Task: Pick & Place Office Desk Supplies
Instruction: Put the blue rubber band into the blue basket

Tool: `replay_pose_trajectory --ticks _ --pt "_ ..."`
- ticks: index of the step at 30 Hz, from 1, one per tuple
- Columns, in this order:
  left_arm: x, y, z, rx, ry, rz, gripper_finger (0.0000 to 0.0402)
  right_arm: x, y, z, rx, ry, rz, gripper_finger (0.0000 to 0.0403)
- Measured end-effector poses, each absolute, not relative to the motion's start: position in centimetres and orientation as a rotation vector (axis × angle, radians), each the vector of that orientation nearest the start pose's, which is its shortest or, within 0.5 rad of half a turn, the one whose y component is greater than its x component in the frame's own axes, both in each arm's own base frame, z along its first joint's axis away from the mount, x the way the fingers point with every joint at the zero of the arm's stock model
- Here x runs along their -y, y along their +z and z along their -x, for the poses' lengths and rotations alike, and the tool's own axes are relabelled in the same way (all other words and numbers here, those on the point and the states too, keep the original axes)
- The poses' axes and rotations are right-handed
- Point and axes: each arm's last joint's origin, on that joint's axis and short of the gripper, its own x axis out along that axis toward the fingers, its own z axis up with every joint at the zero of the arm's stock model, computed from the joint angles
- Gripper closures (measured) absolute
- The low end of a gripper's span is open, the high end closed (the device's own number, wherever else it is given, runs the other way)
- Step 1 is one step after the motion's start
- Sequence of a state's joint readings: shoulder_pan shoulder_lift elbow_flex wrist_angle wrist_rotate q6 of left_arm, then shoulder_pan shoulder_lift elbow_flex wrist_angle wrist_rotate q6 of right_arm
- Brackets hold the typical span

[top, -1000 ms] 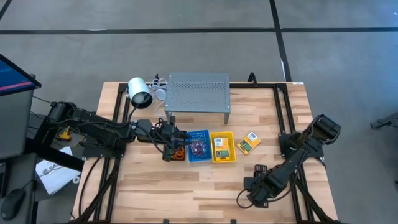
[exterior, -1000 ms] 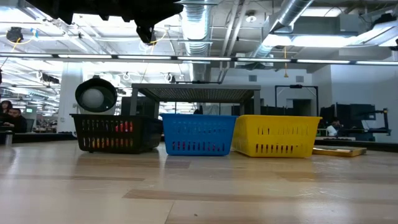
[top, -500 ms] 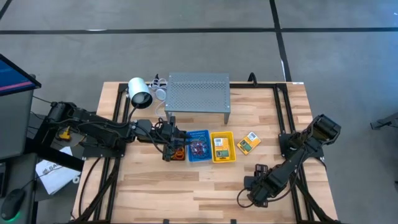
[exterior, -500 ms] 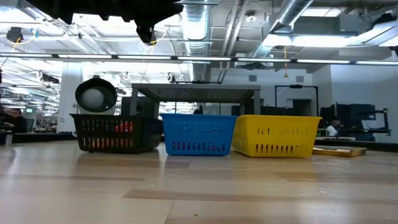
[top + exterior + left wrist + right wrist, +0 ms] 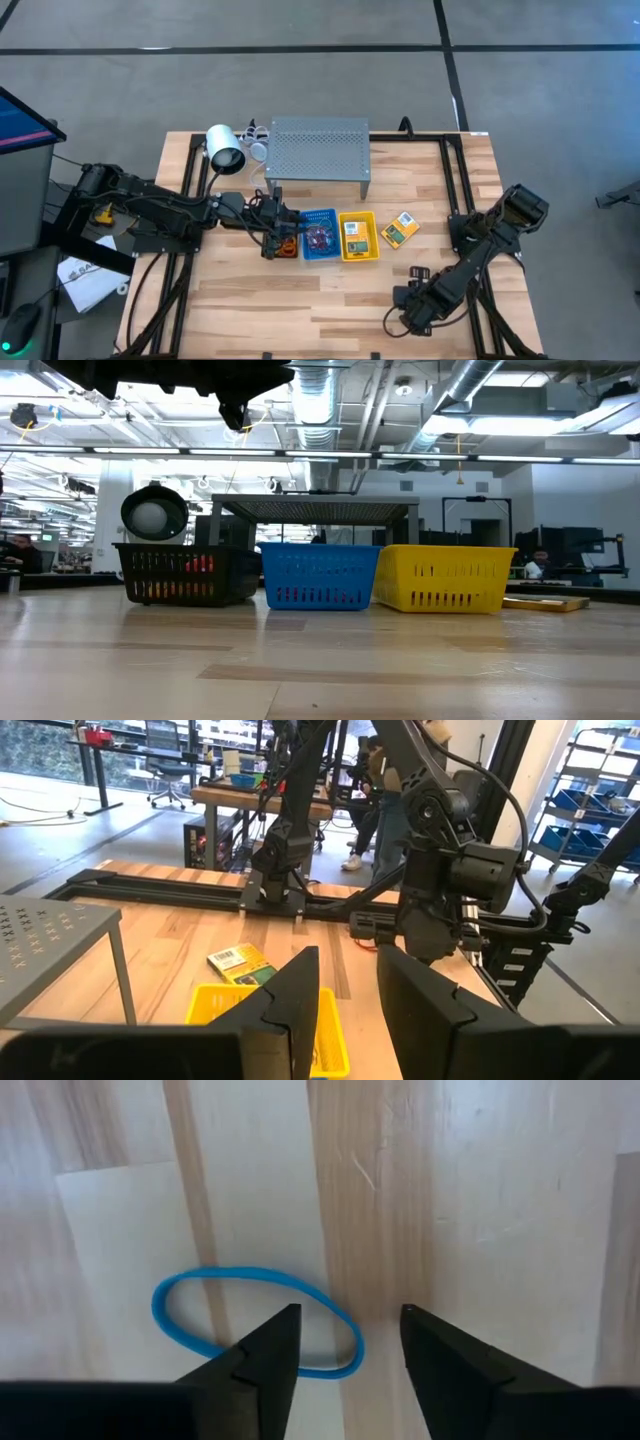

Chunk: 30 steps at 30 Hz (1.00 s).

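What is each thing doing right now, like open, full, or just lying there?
Right gripper: open, low over the blue rubber band.
Blue rubber band: flat on the wood, not gripped.
Left gripper: open, empty, above the black basket.
Yellow plastic basket: holds one crayon box.
Yellow-green crayon box: lying on the table.

Right gripper low, fingers apart

Front table open; shelf, three baskets block middle.
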<state>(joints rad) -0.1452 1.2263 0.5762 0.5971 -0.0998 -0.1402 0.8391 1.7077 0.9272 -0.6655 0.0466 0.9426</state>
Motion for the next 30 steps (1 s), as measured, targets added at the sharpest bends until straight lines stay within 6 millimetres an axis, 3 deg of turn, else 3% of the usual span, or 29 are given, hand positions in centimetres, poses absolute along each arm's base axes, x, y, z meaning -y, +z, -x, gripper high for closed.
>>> replay_pose_trajectory --ticks 17,21,28,30 --pt "3.5 24.5 -25.6 -0.071 -0.04 0.139 0.03 -21.5 12.8 -19.1 -1.472 -0.051 -0.104 0.0246" --pt "3.5 24.5 -25.6 -0.07 -0.04 0.139 0.03 -21.4 12.8 -19.0 -1.474 -0.053 -0.106 0.0283" --pt "3.5 24.5 -25.6 -0.07 -0.04 0.14 0.03 -21.5 12.8 -19.1 -1.475 -0.044 -0.116 0.0388" --pt "3.4 24.5 -25.6 -0.07 -0.04 0.151 0.03 -21.5 12.8 -19.1 -1.474 -0.043 -0.118 0.0395"
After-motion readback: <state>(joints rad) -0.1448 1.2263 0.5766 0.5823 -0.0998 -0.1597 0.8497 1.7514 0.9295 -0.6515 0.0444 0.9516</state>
